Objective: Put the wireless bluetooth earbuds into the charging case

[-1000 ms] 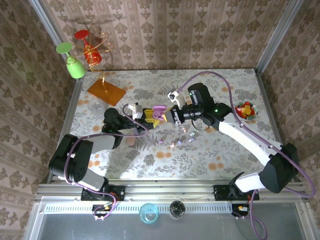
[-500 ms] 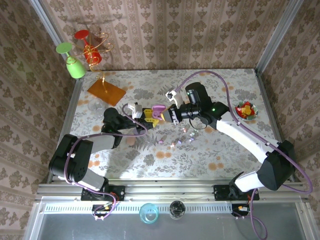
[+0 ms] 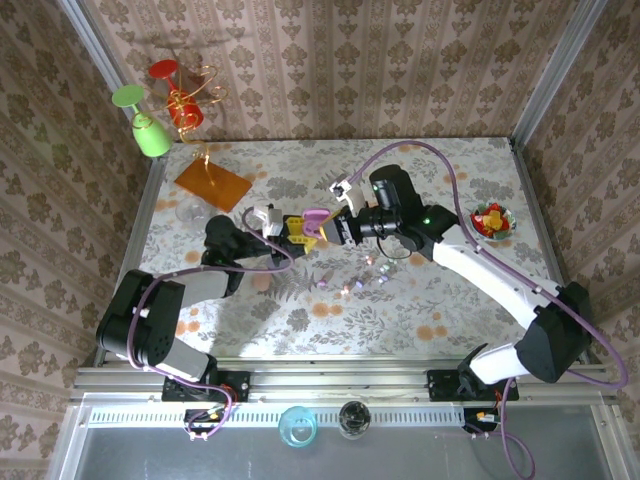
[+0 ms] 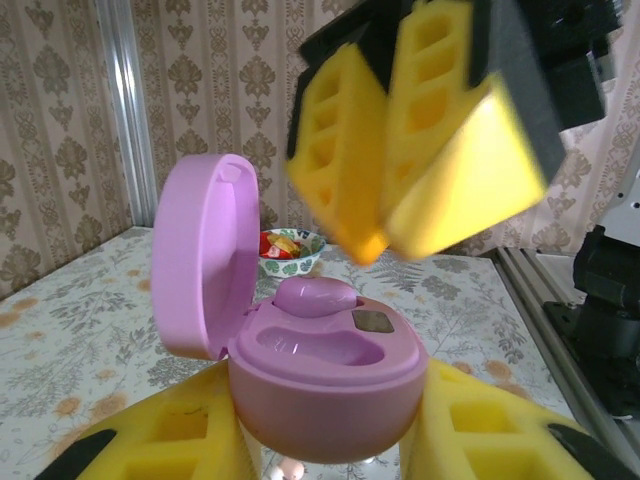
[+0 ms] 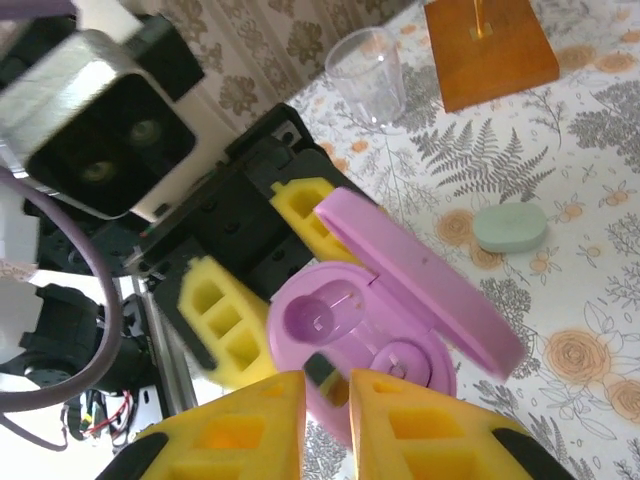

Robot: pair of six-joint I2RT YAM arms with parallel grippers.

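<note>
Mid-insertion: clamped in the left hand [image 3: 296, 231] and held lid-up off the tabletop [image 3: 450, 170], the open pink charging case [image 4: 325, 365], with 1 pink earbud [image 4: 312, 296] seated in a well and the other well bare. Poised just above it, the right hand [image 5: 327, 390], fingers nearly together; cannot tell whether pinching a bud. Next, probably: line up over the bare well, ease down and release, or else fetch 1 of the loose earbuds [image 3: 345, 289] from the tabletop.

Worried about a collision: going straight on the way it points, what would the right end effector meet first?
Probably the open charging case, gripped by the left end effector, directly ahead of the right end effector; depth is unclear.
</note>
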